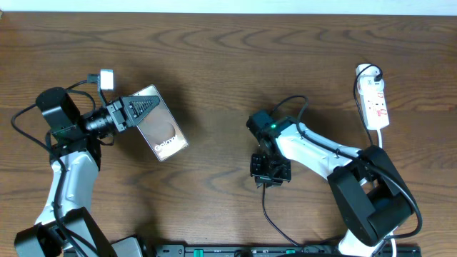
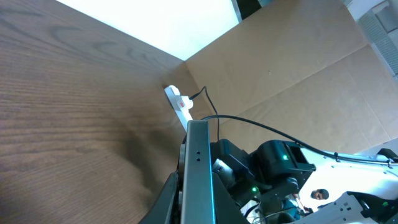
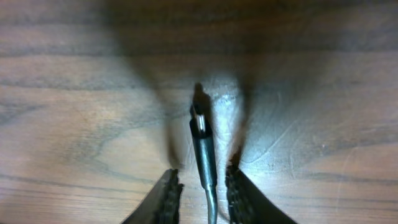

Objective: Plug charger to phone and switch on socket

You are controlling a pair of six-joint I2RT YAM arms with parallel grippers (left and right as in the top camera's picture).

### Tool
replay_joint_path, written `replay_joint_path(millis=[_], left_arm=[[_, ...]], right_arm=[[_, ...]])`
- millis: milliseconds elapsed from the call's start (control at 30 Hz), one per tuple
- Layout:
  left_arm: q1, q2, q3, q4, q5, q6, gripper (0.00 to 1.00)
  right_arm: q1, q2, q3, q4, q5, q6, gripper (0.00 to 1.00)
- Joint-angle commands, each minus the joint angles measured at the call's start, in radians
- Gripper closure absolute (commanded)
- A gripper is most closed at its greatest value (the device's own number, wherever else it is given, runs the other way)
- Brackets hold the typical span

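My left gripper (image 1: 136,111) is shut on one end of the phone (image 1: 163,132), a brownish glossy slab with white lettering, held tilted above the table. In the left wrist view the phone's edge (image 2: 199,168) runs between the jaws (image 2: 200,205). The charger's plug tip (image 3: 199,122) lies on the table. Its thin black cable (image 1: 265,208) trails toward the front edge. My right gripper (image 3: 204,190) is open and points down, its fingers on either side of the plug without touching it; it also shows in the overhead view (image 1: 270,173). The white socket (image 1: 375,100) lies at the far right.
The socket also shows far off in the left wrist view (image 2: 179,104), with a black cord (image 1: 384,135) running toward the right arm's base. A black bar (image 1: 285,250) lies along the front edge. Cardboard panels (image 2: 292,74) stand beyond the table.
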State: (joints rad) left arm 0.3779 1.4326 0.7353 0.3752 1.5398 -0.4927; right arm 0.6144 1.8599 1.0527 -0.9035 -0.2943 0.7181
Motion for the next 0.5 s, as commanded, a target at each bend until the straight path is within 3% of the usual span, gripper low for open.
replay_joint_path(millis=[0, 467], left_arm=[[0.003, -0.002, 0.003, 0.008, 0.031, 0.010, 0.92], [0.003, -0.002, 0.003, 0.008, 0.031, 0.010, 0.93]], right_arm=[[-0.010, 0.078, -0.027, 0.048, 0.094, -0.036, 0.80], [-0.011, 0.078, -0.027, 0.066, 0.093, -0.047, 0.90]])
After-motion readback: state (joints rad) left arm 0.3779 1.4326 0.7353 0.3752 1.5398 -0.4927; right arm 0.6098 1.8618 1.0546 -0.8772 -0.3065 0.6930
